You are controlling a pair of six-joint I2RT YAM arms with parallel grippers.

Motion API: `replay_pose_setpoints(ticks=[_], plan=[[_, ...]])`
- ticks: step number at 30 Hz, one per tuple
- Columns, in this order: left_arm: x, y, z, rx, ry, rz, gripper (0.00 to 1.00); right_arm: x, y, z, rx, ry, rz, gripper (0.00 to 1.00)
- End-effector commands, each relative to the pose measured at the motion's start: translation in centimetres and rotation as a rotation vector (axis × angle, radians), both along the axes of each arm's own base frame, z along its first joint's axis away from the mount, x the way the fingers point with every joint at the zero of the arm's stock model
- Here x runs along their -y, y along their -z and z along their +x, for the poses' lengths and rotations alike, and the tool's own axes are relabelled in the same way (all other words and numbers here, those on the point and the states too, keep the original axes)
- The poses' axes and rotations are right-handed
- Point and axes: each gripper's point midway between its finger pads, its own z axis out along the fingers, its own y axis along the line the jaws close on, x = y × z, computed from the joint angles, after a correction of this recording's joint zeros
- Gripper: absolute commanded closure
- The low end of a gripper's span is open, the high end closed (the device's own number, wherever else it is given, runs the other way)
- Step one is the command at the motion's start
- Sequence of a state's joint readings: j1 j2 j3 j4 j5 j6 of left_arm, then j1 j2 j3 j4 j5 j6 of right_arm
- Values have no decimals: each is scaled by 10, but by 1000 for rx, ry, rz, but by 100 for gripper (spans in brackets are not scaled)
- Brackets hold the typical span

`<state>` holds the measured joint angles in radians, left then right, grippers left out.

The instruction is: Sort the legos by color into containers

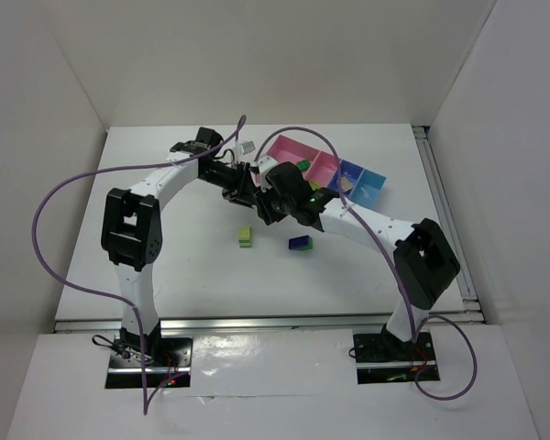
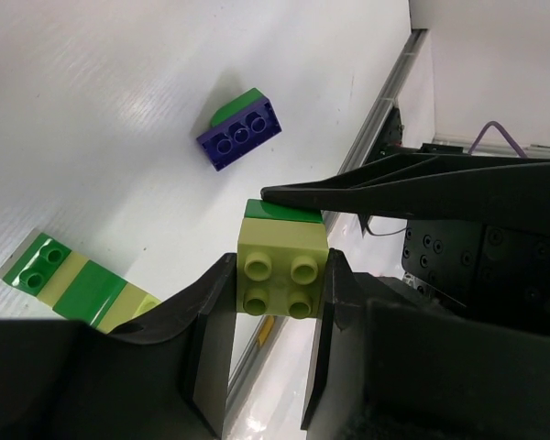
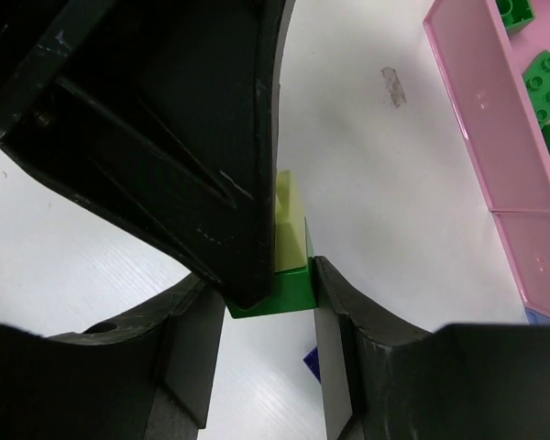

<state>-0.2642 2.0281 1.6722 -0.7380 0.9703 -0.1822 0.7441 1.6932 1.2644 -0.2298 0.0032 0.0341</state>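
Your left gripper (image 2: 280, 277) is pinching lime brick (image 2: 282, 266), right gripper (image 3: 270, 299) clamping joined green brick (image 3: 291, 291); pink bin (image 3: 495, 119) sitting at 2 o'clock.

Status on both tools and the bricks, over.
Both shut: left tool on lime brick, right tool on green brick joined to it. Purple-green stack and lime-green stack loose on table. Tools nose to nose.

White table (image 1: 202, 275) — white walls (image 1: 284, 55).
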Motion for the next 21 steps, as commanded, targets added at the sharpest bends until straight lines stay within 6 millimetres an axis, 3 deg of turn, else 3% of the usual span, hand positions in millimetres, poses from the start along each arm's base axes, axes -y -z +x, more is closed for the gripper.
replay_pose_setpoints(ticks=[1,3,4,17,21], plan=[[8,-12,-5,-5,43,-61,100,-15,-33,15,89,0,72,68],[4,-11,-2,-14,22,-49,100,-9,-40,15,103,25,77,75],[5,-14,1,5,23,-53,100,-5,-33,11,91,25,66,79],[-3,-11,20,-24,-57,-47,100,40,-35,-13,81,174,67,81],[-7,-9,25,-26,-81,-42,100,52,-33,-5,80,232,58,81]])
